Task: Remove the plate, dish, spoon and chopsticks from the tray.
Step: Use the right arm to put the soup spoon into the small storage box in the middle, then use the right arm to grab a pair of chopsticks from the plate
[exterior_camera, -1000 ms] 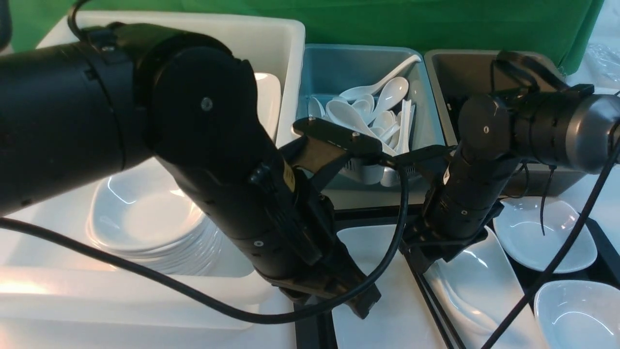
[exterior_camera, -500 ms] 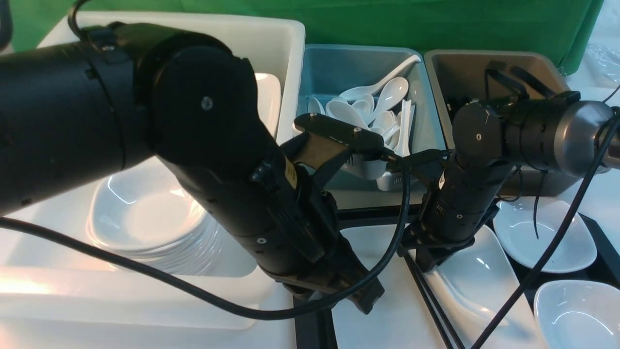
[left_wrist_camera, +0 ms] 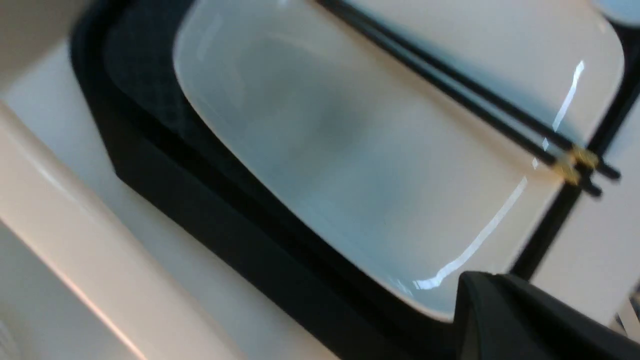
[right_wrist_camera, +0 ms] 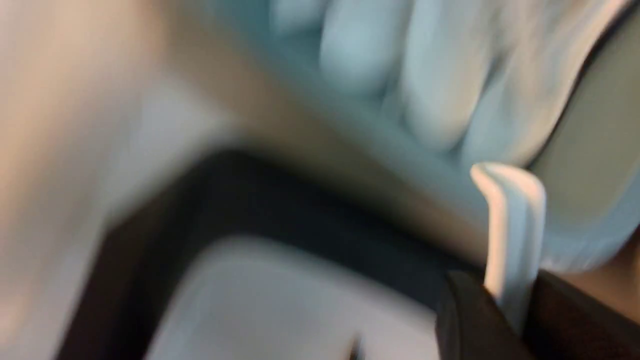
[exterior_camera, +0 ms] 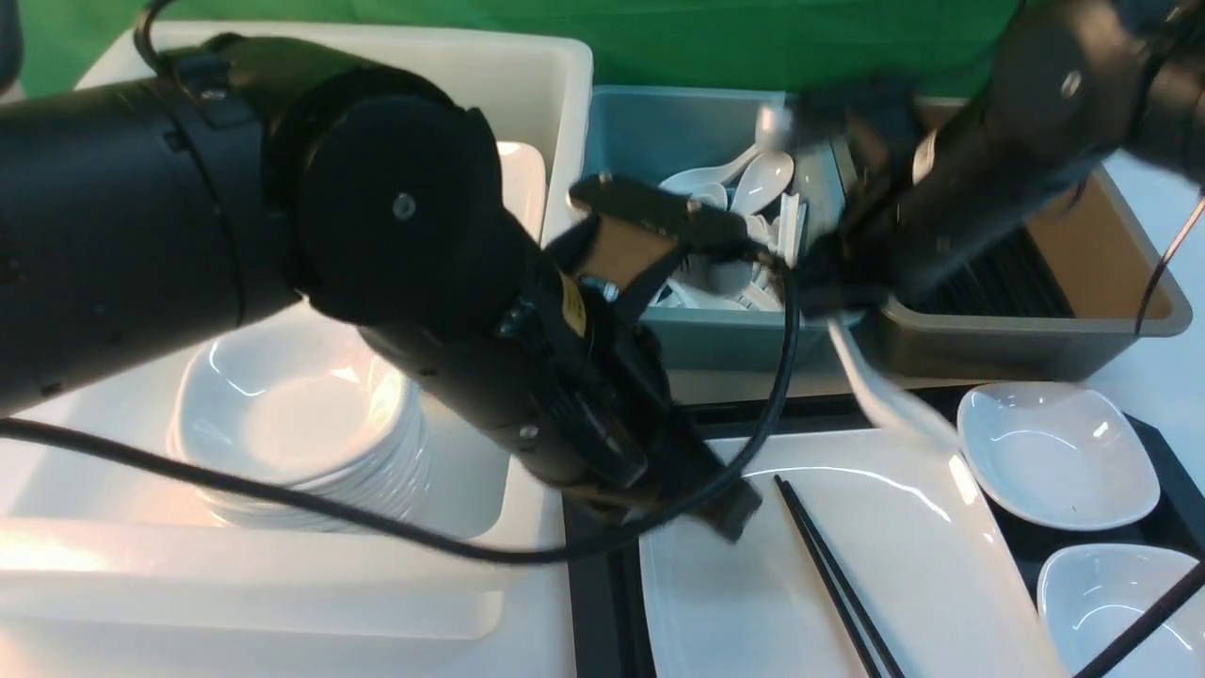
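The white plate (exterior_camera: 904, 556) lies on the black tray (exterior_camera: 602, 603), and the black chopsticks (exterior_camera: 833, 579) rest across it. My right gripper (exterior_camera: 833, 309) hangs blurred above the tray's far edge, in front of the tubs, shut on the white spoon (exterior_camera: 885, 395), which dangles from it. The right wrist view shows the spoon handle (right_wrist_camera: 512, 225) pinched in the right gripper (right_wrist_camera: 505, 305). My left gripper (exterior_camera: 732, 516) is shut and empty, high above the plate's left part. The left wrist view shows the plate (left_wrist_camera: 350, 140), chopsticks (left_wrist_camera: 450, 90) and tray (left_wrist_camera: 200, 200). Two small white dishes (exterior_camera: 1059, 457) (exterior_camera: 1120, 603) sit on the tray's right side.
A blue tub (exterior_camera: 659, 141) of white spoons stands behind the tray. A brown tub (exterior_camera: 1054, 311) with black sticks is on its right. A large white tub (exterior_camera: 527, 104) on the left holds a stack of white dishes (exterior_camera: 292, 414). My left arm spans the left half of the view.
My right gripper has closed on the spoon and lifted it off the plate, up toward the tubs. The left arm has shifted only slightly.
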`<state>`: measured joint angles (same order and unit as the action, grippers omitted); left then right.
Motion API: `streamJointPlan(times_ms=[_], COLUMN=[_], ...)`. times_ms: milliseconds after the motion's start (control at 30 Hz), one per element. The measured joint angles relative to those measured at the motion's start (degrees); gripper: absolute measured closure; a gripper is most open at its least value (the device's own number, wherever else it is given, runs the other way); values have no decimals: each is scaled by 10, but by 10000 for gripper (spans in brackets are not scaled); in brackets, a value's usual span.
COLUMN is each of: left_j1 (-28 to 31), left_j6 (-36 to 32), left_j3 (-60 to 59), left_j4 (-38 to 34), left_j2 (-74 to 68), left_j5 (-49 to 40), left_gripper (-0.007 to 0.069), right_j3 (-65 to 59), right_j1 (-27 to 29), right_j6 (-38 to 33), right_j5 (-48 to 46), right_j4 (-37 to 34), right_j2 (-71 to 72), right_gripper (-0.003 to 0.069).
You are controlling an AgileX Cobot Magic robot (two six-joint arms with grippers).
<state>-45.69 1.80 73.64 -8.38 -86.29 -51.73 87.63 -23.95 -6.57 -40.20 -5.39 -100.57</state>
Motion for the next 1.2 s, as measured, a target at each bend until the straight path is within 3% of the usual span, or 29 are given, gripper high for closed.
streamJointPlan(times_ms=[267, 533, 600, 667, 700, 767, 833, 867, 933, 967, 1067, 1133, 1200], left_j1=[13, 62, 68, 73, 77, 80, 80, 80, 80, 80, 80, 80, 80], left_j6=[116, 147, 147, 147, 147, 147, 147, 147, 145, 145, 140, 113, 95], left_j3=[63, 75, 75, 75, 75, 75, 75, 75, 75, 75, 75, 75, 75], left_j4=[166, 199, 199, 199, 199, 199, 199, 199, 199, 199, 199, 197, 192], left_j2=[0, 0, 0, 0, 0, 0, 0, 0, 0, 0, 0, 0, 0], left_j5=[139, 210, 210, 210, 208, 201, 195, 184, 153, 153, 86, 48, 32], left_gripper=[624, 624, 624, 624, 624, 624, 624, 624, 624, 624, 624, 624, 624], right_j3=[107, 138, 138, 138, 138, 138, 138, 138, 138, 138, 140, 126, 112], right_j1=[14, 14, 14, 14, 14, 14, 14, 14, 14, 14, 13, 4, -5], right_j6=[17, 42, 43, 44, 44, 44, 44, 44, 41, 41, 42, 48, 51], right_j5=[218, 332, 339, 339, 323, 291, 260, 201, 79, 67, -163, -244, -262], right_j4=[-5, -5, -5, -5, -5, -5, -5, -6, -6, -6, -7, -3, 1], right_j2=[-82, -177, -185, -191, -190, -179, -168, -145, -96, -96, -16, 16, 25], right_gripper=[508, 504, 477, 391, 258, 153, 112, 83, 95, 99, 218, 255, 254])
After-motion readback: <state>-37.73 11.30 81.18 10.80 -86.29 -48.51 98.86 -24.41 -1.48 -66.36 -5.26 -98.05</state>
